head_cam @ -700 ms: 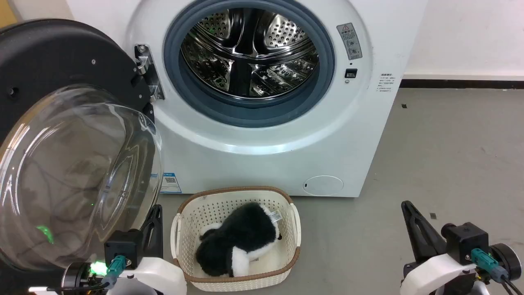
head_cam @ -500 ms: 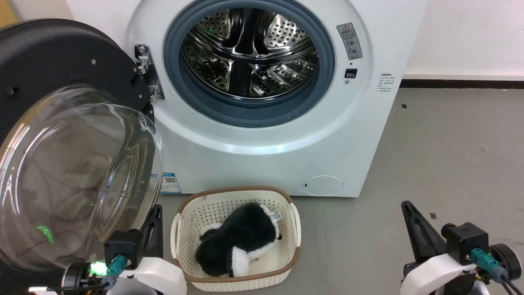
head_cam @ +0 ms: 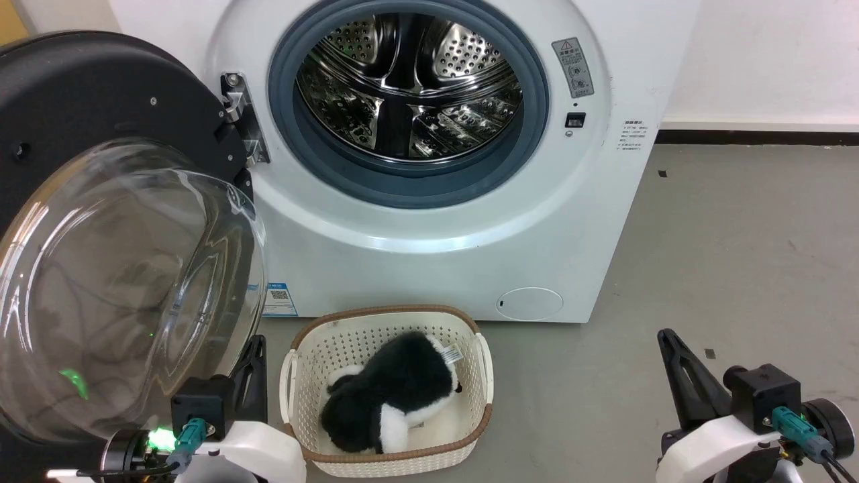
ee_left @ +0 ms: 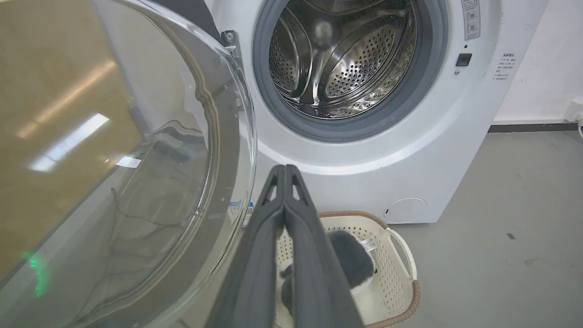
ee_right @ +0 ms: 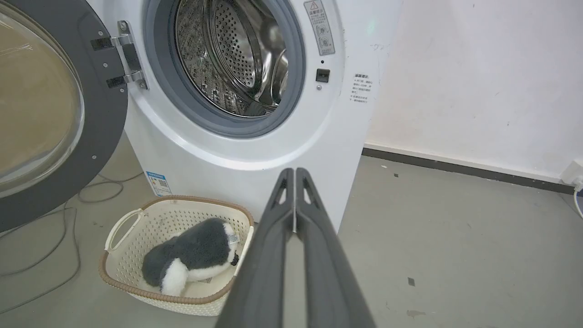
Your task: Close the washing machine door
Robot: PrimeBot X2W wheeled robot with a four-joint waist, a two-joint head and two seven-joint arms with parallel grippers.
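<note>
Round glossy black washing machine door (head_cam: pixel 121 268) with clear domed glass stands wide open, just left of the left gripper (ee_left: pixel 284 169), jaws pressed together; right gripper (ee_right: pixel 295 172), likewise closed, is well apart from it

Grey floor (head_cam: pixel 738 235), scuffed, with small dark marks. White wall (head_cam: pixel 758 60) behind, black baseboard (head_cam: pixel 758 137) along its foot. Thin cables (ee_right: pixel 54 246) trail on the floor.

Left: washing machine door (head_cam: pixel 80 87) swung wide; basket (head_cam: pixel 389 312) before washing machine (head_cam: pixel 416 268); floor (head_cam: pixel 738 255) at right open.
</note>
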